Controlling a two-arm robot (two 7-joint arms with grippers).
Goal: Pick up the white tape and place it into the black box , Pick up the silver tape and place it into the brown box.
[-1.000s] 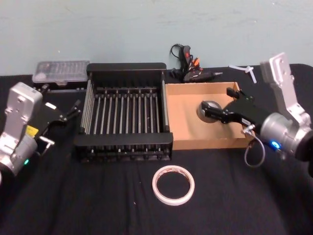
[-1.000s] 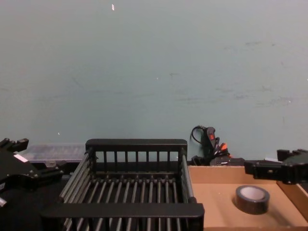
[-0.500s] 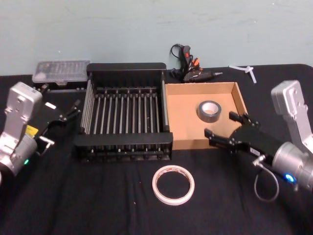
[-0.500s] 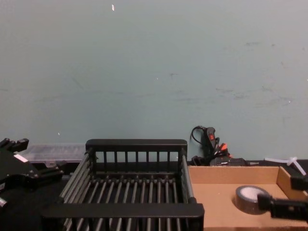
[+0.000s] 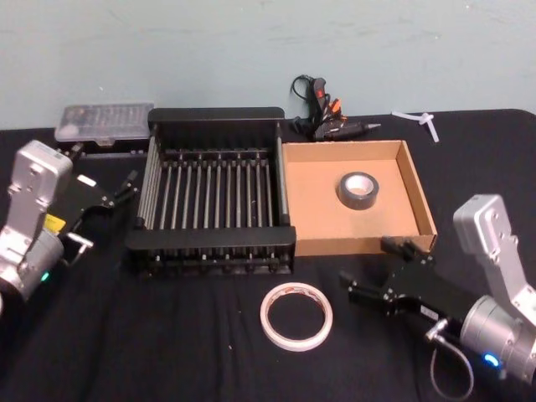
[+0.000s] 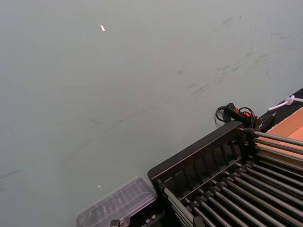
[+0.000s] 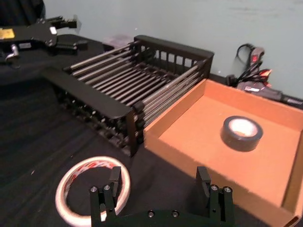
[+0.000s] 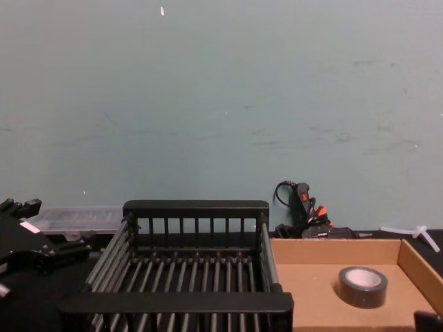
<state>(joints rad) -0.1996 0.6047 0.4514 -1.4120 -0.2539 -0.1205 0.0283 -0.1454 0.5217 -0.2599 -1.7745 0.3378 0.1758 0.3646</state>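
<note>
The silver tape [image 5: 358,190] is already lodged in the brown box [image 5: 419,186]. The white tape [image 5: 296,315] (flat on the desk, before the black box [image 5: 213,119]) is approached by the spread, empty right claw [image 5: 373,275]; a descent over its rim seems required next.

Matt cardboard brown box [image 5: 310,213]

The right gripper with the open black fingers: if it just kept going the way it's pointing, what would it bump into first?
Probably the white tape. The right gripper, open, points leftward across the table with the ring just ahead; its height above the table is unclear, so it might pass over.
</note>
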